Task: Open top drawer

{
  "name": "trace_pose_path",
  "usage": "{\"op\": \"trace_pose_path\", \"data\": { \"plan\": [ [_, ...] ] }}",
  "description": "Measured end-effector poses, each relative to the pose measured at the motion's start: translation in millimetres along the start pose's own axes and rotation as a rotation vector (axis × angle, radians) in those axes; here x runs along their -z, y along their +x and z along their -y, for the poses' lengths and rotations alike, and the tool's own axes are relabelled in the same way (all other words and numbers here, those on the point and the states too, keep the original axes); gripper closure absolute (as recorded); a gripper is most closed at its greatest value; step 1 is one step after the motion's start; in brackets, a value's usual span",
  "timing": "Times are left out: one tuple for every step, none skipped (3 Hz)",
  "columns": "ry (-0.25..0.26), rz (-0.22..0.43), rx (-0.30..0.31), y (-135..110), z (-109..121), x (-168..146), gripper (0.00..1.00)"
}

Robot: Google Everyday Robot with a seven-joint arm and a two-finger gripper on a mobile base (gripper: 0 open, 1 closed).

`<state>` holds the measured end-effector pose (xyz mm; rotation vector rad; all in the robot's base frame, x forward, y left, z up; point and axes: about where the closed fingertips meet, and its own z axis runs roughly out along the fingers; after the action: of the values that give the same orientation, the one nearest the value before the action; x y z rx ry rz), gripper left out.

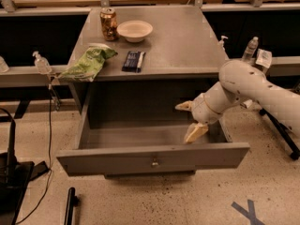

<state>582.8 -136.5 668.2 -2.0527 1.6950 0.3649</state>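
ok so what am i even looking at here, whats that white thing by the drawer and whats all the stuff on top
The white thing is a robot arm reaching in from the right. At its tip is a cream two-finger gripper, reaching into the wide grey metal top drawer, which is pulled well out. The gripper's fingers are spread and hold nothing. One camera looks down at the grey cabinet from the front.

On the cabinet top lie a brown drink can, a shallow white bowl, a crumpled green snack bag and a dark flat packet. Clear plastic bottles stand on the side ledges.
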Motion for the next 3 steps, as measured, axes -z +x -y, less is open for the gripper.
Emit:
{"op": "trace_pose_path", "data": {
  "plan": [
    [0.0, 0.0, 0.0, 0.0, 0.0, 0.0, 0.0],
    [0.008, -0.003, 0.018, -3.6, 2.5, 1.7, 0.15],
    [0.019, -0.007, 0.026, -5.8, 4.4, 6.7, 0.29]
  ]
}}
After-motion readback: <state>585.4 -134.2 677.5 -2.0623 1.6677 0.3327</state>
